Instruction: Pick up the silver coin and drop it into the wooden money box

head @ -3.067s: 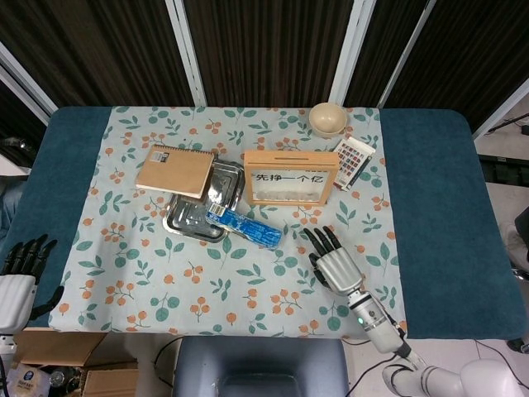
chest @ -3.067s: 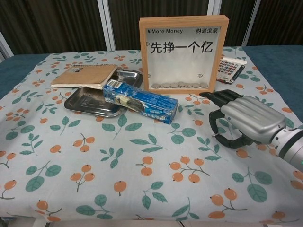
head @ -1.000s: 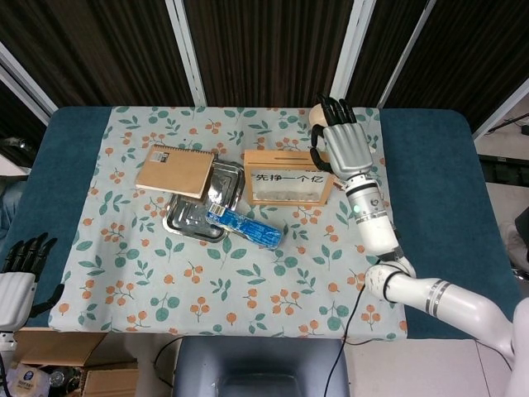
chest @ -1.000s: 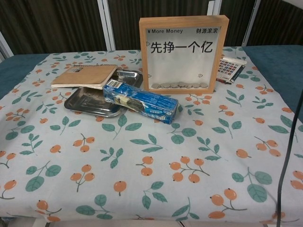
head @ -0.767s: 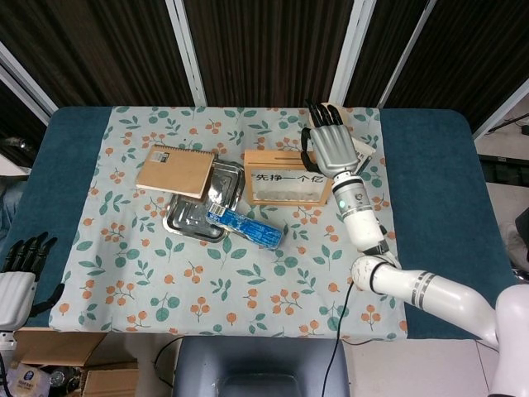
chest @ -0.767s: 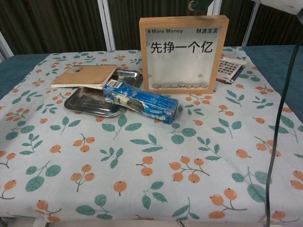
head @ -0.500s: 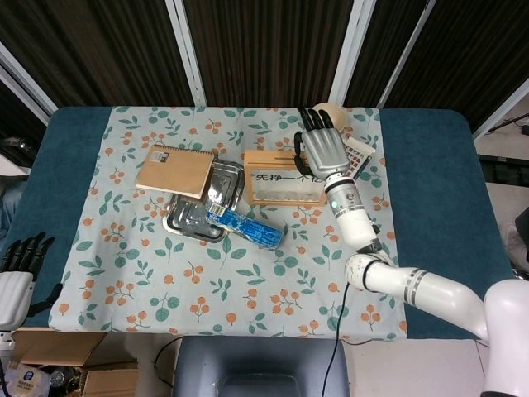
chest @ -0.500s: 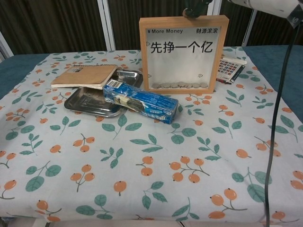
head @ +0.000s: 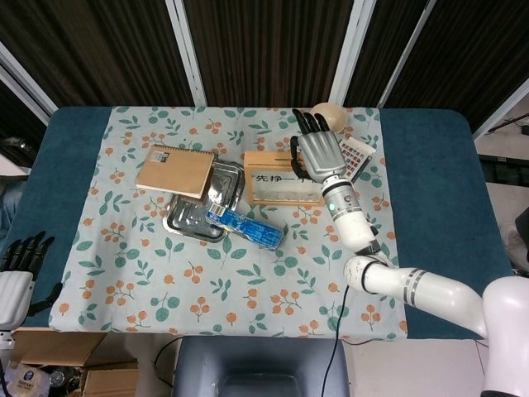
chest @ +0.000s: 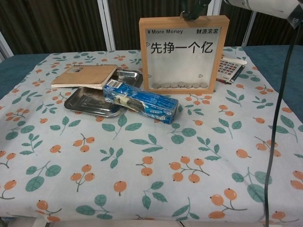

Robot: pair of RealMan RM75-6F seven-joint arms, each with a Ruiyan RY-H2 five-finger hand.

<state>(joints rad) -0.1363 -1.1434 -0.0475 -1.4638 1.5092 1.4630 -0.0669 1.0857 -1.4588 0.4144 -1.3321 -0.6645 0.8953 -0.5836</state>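
The wooden money box [head: 281,188] stands upright at the back centre of the floral cloth, and several coins [chest: 180,85] lie along the bottom behind its glass [chest: 183,52]. My right hand [head: 318,153] hovers over the box's top edge, back of the hand up. In the chest view its dark fingertips [chest: 191,10] are bunched together right at that top edge. The silver coin itself is hidden in the pinch, and no loose coin shows on the cloth. My left hand [head: 15,281] hangs off the table's near left corner, fingers apart and holding nothing.
A brown notebook [head: 175,170] overlaps a steel tray [head: 194,219] left of the box, with a blue packet [head: 244,225] lying across the tray's near end. A cream bowl [head: 335,114] and a colour card [head: 359,157] sit right of the box. A black cable [chest: 277,118] hangs at the right.
My right hand rose from the cloth near the right front, swung over the bowl, and has slid left along the box's top edge. The left hand stayed put.
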